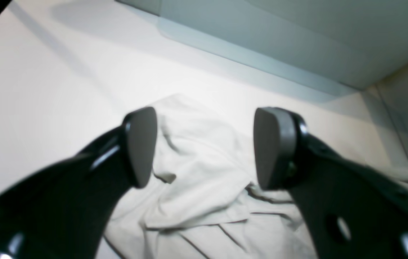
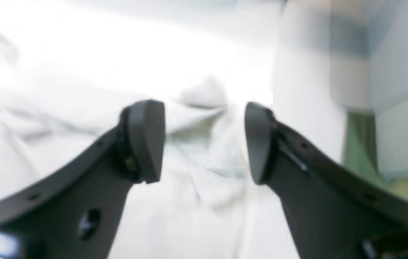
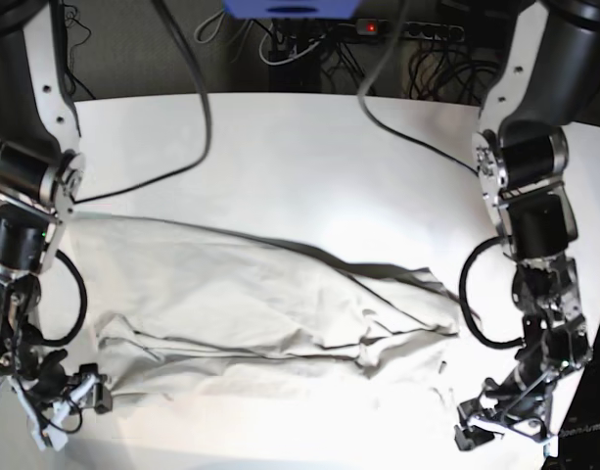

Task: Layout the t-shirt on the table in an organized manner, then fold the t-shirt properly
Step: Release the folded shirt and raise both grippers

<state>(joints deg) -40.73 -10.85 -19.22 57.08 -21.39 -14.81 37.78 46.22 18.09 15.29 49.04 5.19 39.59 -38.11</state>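
T-shirt cloth lies spread across the near half of my white desk, stretched side to side, rumpled with long creases (far from flat). My left end effector hangs well above a bunched corner of it, jaws standing wide apart with nothing between the pads, the fabric loose beneath them. My right end effector is likewise spread wide and empty over the shirt's other end, where a crumpled fold sits below the gap; that view is blurred, so finer detail escapes me. Both arms reach down at the desk's near corners.
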